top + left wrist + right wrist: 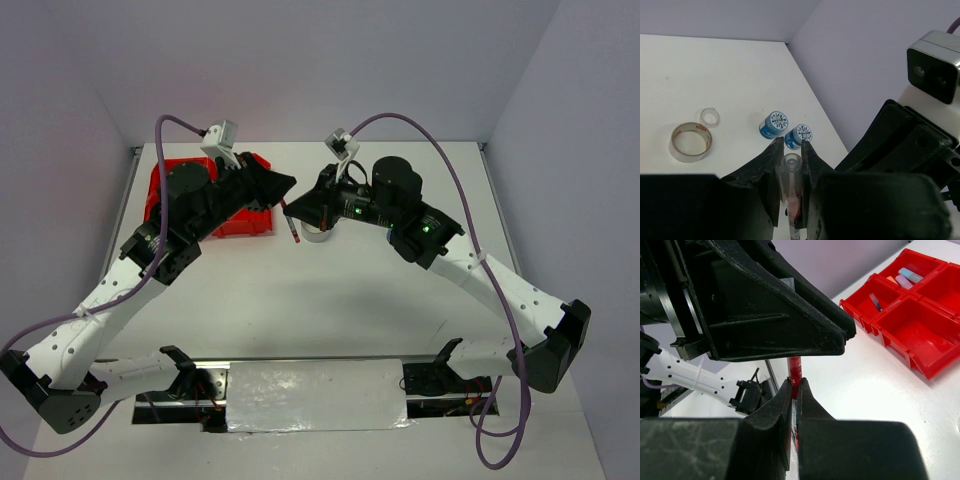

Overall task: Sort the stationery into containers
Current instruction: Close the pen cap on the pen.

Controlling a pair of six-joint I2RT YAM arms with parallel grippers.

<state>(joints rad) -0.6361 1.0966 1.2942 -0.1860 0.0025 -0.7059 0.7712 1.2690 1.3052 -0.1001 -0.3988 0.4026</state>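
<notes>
Both grippers meet mid-frame in the top view, well apart from the white table's (330,320) edges. The bright red four-compartment plastic bin (900,296), upper left, holds lilac (904,281) and light-blue short sticks (912,274) in one cell and a thin dark-tipped pen (875,301) in the next. The thin red pen (794,369) has a clear cap. The right gripper (795,382) is clenched on it, and the left gripper (791,145) grasps its cap end.
</notes>
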